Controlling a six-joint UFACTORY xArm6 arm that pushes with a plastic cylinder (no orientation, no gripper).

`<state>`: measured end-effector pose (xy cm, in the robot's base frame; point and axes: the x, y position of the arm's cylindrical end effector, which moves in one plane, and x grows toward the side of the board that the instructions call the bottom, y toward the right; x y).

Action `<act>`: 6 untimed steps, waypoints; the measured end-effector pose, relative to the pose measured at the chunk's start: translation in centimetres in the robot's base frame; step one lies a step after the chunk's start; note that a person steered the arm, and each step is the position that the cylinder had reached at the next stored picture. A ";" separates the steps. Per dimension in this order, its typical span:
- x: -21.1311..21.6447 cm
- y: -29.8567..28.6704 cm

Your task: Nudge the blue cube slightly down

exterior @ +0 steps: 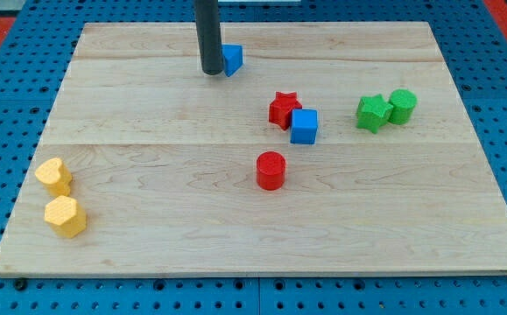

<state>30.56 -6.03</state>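
A pale wooden tabletop [148,219] lies on a blue pegboard. The arm carries no pincer, so nothing is held; it ends in a dark rod whose lower end, my tip [211,71], rests near the view's top, touching or just beside a small blue block [233,59] of unclear shape on its right.

The blue cube [304,126] sits near the middle, to the right, touching the red star [283,108] at its upper left. A red cylinder [271,170] stands below it, apart. A green star [372,113] and green cylinder [402,105] sit together further right. Two yellow blocks [59,194] lie at lower left.

The tip is well apart from the cube, so this looks like the approach step. Next, the tip probably needs to come round above the cube, clear of the red star, then push gently downward.
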 end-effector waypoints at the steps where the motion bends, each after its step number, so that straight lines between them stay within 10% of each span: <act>1: 0.9 2.4; 2: -2.4 2.7; 6: 12.6 17.9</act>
